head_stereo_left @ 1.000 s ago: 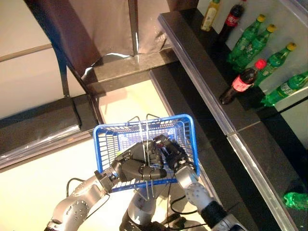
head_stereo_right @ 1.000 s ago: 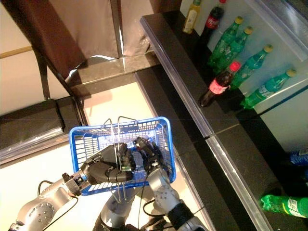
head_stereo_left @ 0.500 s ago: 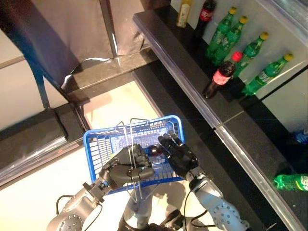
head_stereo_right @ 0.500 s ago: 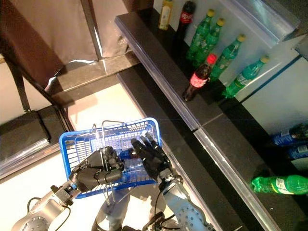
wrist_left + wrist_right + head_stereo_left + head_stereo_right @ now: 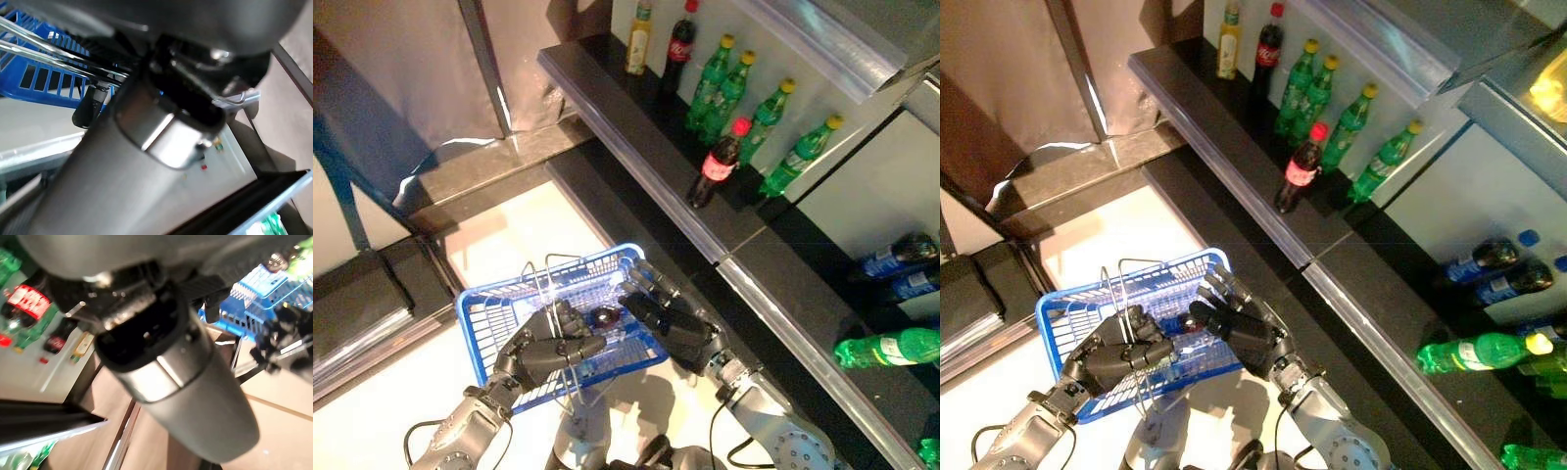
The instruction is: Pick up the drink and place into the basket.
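Observation:
My left hand (image 5: pixel 551 350) is curled round the wire handles of the blue basket (image 5: pixel 481 311) and holds it up in front of me. A dark bottle (image 5: pixel 605 316) lies inside the basket, mostly hidden by both hands. My right hand (image 5: pixel 672 320) is at the basket's right rim, fingers straight and spread, holding nothing. On the black shelf (image 5: pixel 636 137) to the right stands a cola bottle with a red cap (image 5: pixel 716 165), with several green bottles (image 5: pixel 756 122) behind it. The basket's blue wall (image 5: pixel 44 83) also shows in the left wrist view.
A yellow bottle (image 5: pixel 637 26) and another cola bottle (image 5: pixel 677 37) stand at the shelf's far end. Lower down, blue bottles (image 5: pixel 891 262) and a green bottle (image 5: pixel 889 349) stand upright. A dark stand (image 5: pixel 372 211) rises at the left.
The whole view has swung toward the shelf, so the camera moved. My right hand has drawn back from inside the basket to its right rim with its fingers straightened. My left hand keeps the handles.

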### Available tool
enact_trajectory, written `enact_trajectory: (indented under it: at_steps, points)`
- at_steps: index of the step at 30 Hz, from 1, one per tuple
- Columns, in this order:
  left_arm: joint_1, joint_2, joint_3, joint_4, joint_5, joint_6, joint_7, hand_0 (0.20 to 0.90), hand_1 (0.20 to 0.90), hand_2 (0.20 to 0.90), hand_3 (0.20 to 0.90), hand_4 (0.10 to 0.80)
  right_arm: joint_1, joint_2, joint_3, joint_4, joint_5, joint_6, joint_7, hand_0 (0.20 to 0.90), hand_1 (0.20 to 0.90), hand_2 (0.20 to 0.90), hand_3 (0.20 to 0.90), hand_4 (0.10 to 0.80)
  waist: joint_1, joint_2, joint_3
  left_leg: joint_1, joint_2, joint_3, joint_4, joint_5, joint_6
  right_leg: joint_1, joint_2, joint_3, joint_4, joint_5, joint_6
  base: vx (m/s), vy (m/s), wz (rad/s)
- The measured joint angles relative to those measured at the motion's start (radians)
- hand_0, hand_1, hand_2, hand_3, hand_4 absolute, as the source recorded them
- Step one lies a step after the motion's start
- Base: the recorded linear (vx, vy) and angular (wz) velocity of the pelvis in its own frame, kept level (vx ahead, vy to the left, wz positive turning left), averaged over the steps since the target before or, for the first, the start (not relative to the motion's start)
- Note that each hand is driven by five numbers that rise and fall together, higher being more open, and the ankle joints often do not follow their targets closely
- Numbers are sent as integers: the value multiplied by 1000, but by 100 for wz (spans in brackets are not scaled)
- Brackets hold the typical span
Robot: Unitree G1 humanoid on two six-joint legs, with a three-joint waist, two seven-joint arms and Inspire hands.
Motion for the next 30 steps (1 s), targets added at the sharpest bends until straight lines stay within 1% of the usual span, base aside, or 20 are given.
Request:
enact_trajectory:
  at_steps: [1,2,5,7,8,9,11,12,15,16,17,19,22,23,25,26,27,28,29,30]
  points:
    - [2,-1,1,19,15,-7,32,300,300,300,200,100,4,0,-5,-2,-20,-1,22,900,900,900,900,800,-18,-4,-7,3,1,7,-4,0,1,0,-3,7,-7,6,1,-38,15,-23]
    - [8,-2,1,37,22,-15,62,300,300,300,200,100,9,0,-12,-2,-28,-1,42,900,900,900,900,800,-27,-5,-14,11,3,16,-14,2,3,-2,0,23,-17,14,1,-39,13,-26]
    - [18,-8,-2,86,41,-18,127,300,300,300,200,100,30,-3,-33,-6,-38,0,73,900,900,900,900,800,-56,-3,-35,23,8,41,-30,5,8,0,6,48,-45,34,4,-58,10,-29]
    - [22,-32,8,130,43,-21,177,300,300,300,200,100,54,-20,-60,-6,-47,1,115,900,900,900,900,800,-81,1,-55,40,15,69,-50,9,13,6,13,70,-79,59,5,-75,3,-31]
    - [25,-36,10,141,45,-21,189,300,300,300,200,100,63,-24,-66,-6,-48,1,123,900,900,900,900,800,-85,1,-65,41,15,73,-53,9,13,10,20,75,-88,62,7,-70,-5,-31]
    - [26,-41,6,164,45,-26,211,300,300,300,200,100,81,-31,-77,-5,-58,1,130,900,900,900,900,800,-103,4,-81,55,19,92,-69,13,16,13,24,85,-107,73,8,-65,-7,-26]
    - [31,-49,6,190,45,-27,234,300,300,300,200,100,103,-32,-88,-4,-60,5,131,900,900,900,900,800,-122,7,-102,67,23,112,-83,14,17,14,27,105,-126,84,8,-71,-9,-33]
    - [37,-59,6,213,46,-33,251,300,300,300,200,100,127,-32,-99,2,-65,11,138,900,900,900,900,800,-143,9,-121,73,26,124,-92,14,17,14,27,113,-139,92,8,-52,-6,-28]
    - [56,-80,2,255,52,-66,284,300,300,300,200,100,169,-33,-132,46,-81,30,150,900,900,900,900,800,-189,15,-147,95,33,156,-111,17,19,12,35,141,-156,106,7,-102,-44,-35]
    - [63,-82,-8,283,52,-84,292,300,300,300,200,100,187,-32,-143,80,-108,32,151,900,900,900,900,800,-203,20,-166,102,36,173,-123,18,19,7,36,161,-160,107,7,-99,-56,-37]
    - [64,-86,-14,298,52,-94,303,300,300,300,200,100,206,-32,-146,101,-130,32,149,900,900,900,900,800,-216,23,-175,106,40,183,-128,18,19,3,37,164,-162,108,7,-119,-73,-32]
    - [58,-104,-26,369,52,-124,325,300,300,300,200,100,224,-27,-147,189,-206,32,135,900,900,900,900,800,-250,31,-210,107,51,210,-137,20,18,-10,44,186,-176,118,5,-112,-82,-34]
    - [38,-136,-24,458,50,-139,373,300,300,300,200,100,232,-24,-147,324,-292,42,78,900,900,900,900,800,-293,43,-231,110,65,234,-142,22,15,-22,56,197,-190,134,1,-114,-111,-34]
    - [29,-146,-26,476,46,-139,385,300,300,300,200,100,231,-23,-147,353,-308,43,66,900,900,900,900,800,-295,48,-231,115,69,242,-148,24,12,-26,59,205,-191,136,-2,-102,-137,-41]
    - [-16,-194,-21,607,27,-181,392,300,300,300,200,100,213,-10,-132,473,-397,30,33,900,900,900,900,800,-311,64,-241,126,84,267,-155,26,7,-36,67,216,-185,139,-6,-117,-167,-39]
    - [-55,-225,-10,702,23,-194,405,300,300,300,200,100,189,8,-128,561,-452,31,8,900,900,900,900,800,-315,77,-245,139,93,280,-159,23,2,-38,71,217,-178,138,-7,-109,-139,-30]
    - [-69,-230,-9,736,17,-193,418,300,300,300,200,100,185,14,-126,591,-480,35,-12,900,900,900,900,800,-319,83,-250,141,97,283,-161,20,3,-40,72,216,-175,136,-9,-106,-124,-22]
    - [-80,-242,-18,769,11,-203,425,300,300,300,200,100,186,18,-115,640,-516,25,-32,900,900,900,900,800,-337,90,-251,134,107,282,-154,25,-6,-49,77,212,-164,132,-15,-85,-98,-19]
    - [-100,-258,2,837,2,-232,426,300,300,300,200,100,135,50,-114,759,-580,23,-63,900,900,900,900,800,-342,95,-253,140,117,294,-153,29,-12,-70,89,224,-127,120,-28,-92,-146,-27]
    - [-111,-276,21,868,-23,-234,434,300,300,300,200,100,126,56,-114,827,-602,30,-85,900,900,900,900,800,-343,106,-258,140,132,306,-152,33,-22,-95,100,237,-94,102,-34,-78,-146,-35]
